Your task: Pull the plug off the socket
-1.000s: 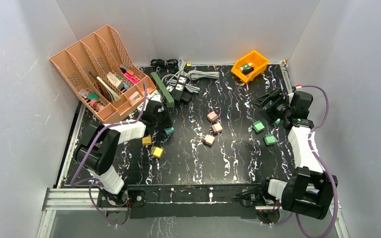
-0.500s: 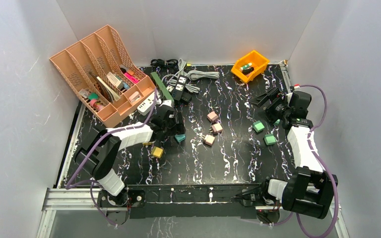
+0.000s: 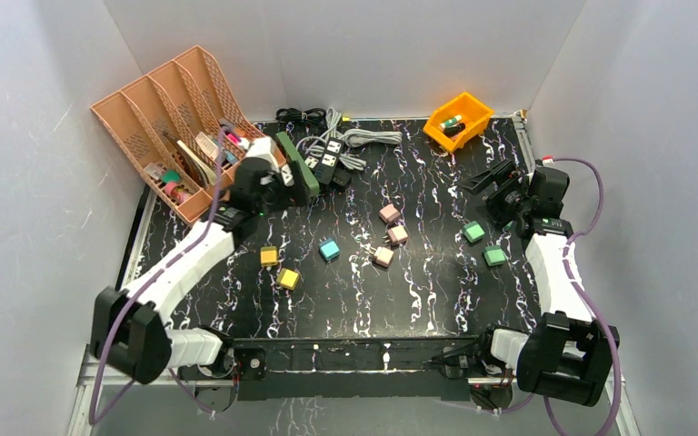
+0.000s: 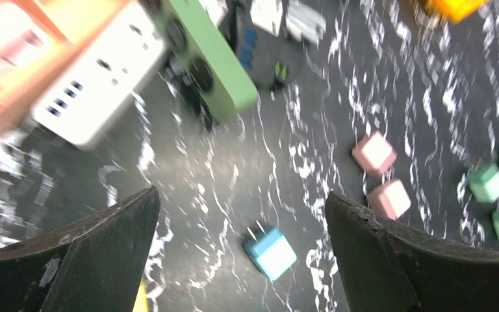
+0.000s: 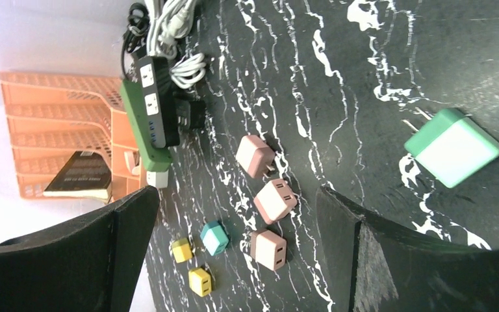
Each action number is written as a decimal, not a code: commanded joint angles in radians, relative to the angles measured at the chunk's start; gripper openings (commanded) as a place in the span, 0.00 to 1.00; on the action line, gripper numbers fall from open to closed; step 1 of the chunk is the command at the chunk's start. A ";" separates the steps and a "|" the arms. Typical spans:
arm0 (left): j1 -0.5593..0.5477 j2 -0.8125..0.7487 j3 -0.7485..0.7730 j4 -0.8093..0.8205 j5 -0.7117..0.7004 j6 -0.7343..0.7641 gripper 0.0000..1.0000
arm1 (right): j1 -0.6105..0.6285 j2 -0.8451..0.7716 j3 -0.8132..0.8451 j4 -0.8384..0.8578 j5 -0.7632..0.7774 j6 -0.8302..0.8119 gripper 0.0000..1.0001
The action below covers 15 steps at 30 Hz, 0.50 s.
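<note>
Far left: orange file rack [image 3: 177, 127]. The left tool [image 4: 240, 198] hangs just beside it, near the white power strip [image 4: 97, 84], fingers spread wide. The green socket strip [image 3: 297, 165] lies just right of that tool. The teal plug [image 3: 329, 249] lies loose on the desk [image 3: 436, 291], left of centre and well apart from the strip. Far right: right tool [image 3: 489, 183], fingers spread wide.

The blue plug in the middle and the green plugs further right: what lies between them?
Three pink plugs in a loose cluster; the top view shows them clearly.
</note>
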 commanded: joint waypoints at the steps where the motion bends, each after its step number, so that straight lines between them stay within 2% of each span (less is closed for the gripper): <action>1: 0.079 -0.156 0.055 -0.047 0.004 0.120 0.98 | 0.020 -0.026 0.073 -0.032 0.128 0.000 0.98; 6: 0.219 -0.243 0.063 -0.079 0.163 0.128 0.98 | 0.055 -0.042 0.118 -0.079 0.229 -0.094 0.98; 8: 0.282 -0.240 0.082 -0.115 0.221 0.118 0.98 | 0.122 -0.052 0.153 -0.127 0.364 -0.157 0.98; 11: 0.368 -0.242 0.097 -0.146 0.293 0.105 0.98 | 0.266 -0.073 0.170 -0.147 0.660 -0.241 0.98; 15: 0.419 -0.257 0.101 -0.149 0.305 0.113 0.98 | 0.414 -0.094 0.167 -0.115 0.915 -0.340 0.98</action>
